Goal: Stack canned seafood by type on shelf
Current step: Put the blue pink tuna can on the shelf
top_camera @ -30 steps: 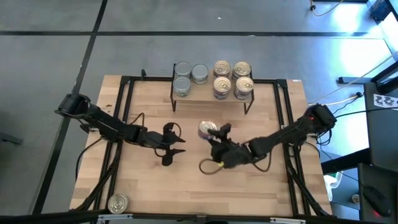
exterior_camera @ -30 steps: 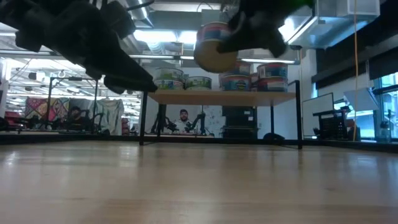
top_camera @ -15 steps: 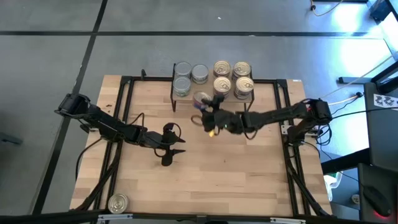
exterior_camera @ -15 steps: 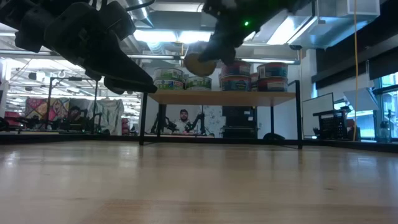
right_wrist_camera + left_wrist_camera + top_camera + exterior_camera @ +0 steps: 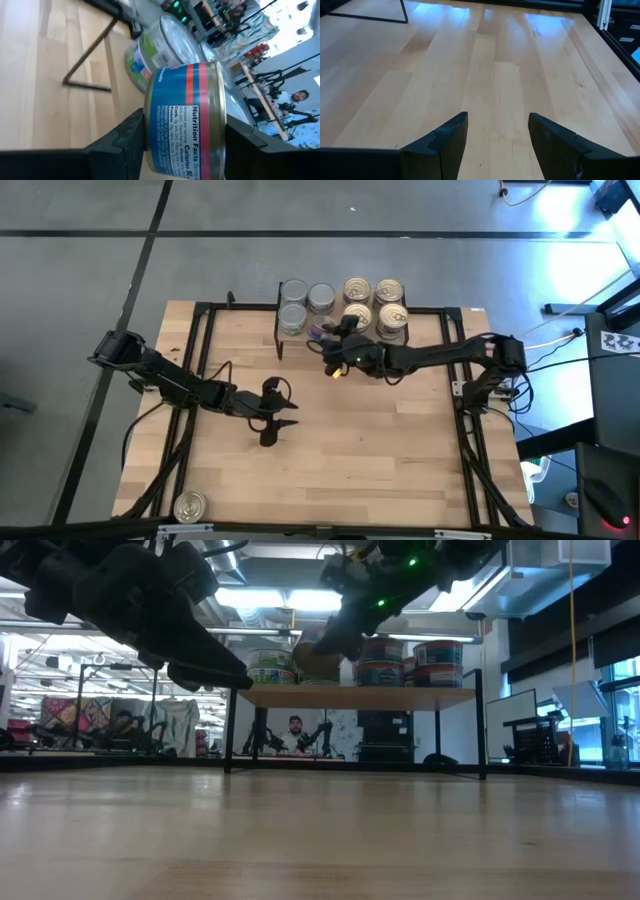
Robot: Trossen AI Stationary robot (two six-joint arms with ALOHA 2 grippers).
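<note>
While the left pincer (image 5: 272, 417) stays open, the right pincer (image 5: 335, 345), gripping a can (image 5: 187, 117), has reached the shelf (image 5: 300, 340)

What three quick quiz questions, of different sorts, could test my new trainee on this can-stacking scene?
1. True or false: the right claw holds a blue-labelled can.
2. Which claw hangs open over bare table: A left, B right?
3. Fill in: a lone can sits near the table's front-left ____.

Key: 1 true; 2 A; 3 corner.
</note>
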